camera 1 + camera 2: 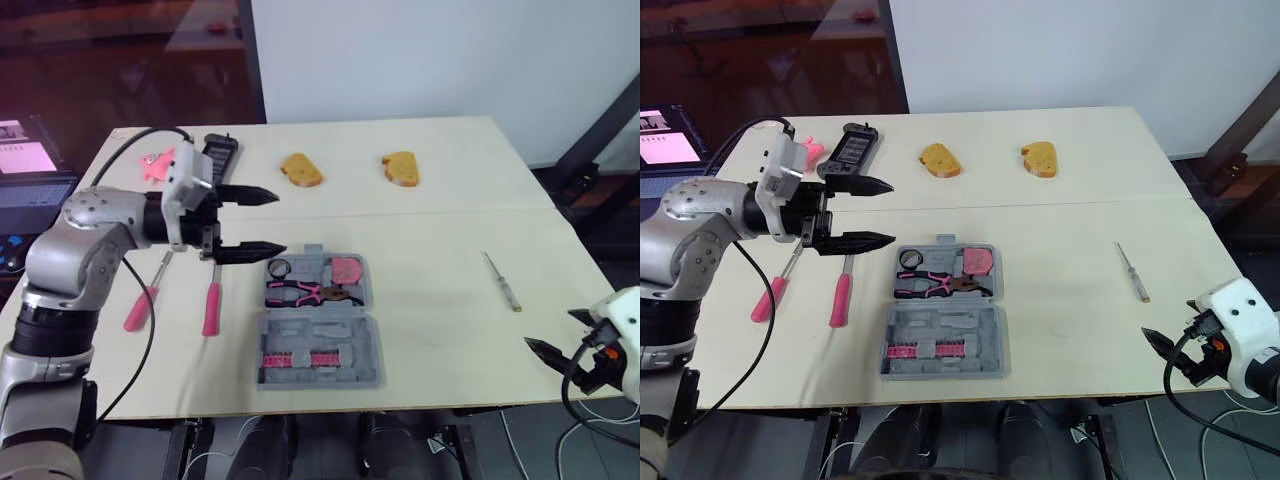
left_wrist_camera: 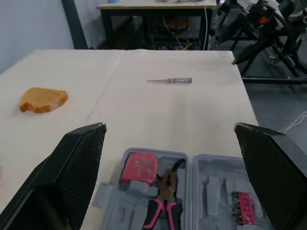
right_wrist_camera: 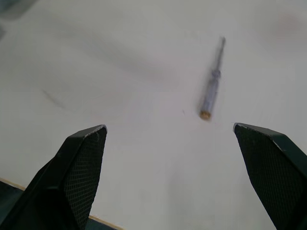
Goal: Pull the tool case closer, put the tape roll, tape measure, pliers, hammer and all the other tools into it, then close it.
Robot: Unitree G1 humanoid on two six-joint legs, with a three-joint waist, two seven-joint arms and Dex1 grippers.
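left claw [image 1: 278,222] wide open, empty, hovering. open tool case [image 1: 320,345] just ahead of and below its tips. pink-handled tool [image 1: 211,308] under its wrist. judgement: draw back, lower, pinch the handle mid-length. right claw [image 1: 552,332] open, empty.

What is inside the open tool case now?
The far half of the tool case holds pink-handled pliers, a pink tape measure and a small dark ring, likely the tape roll. The near half holds a pink bit strip. Anything beneath the pliers is hidden.
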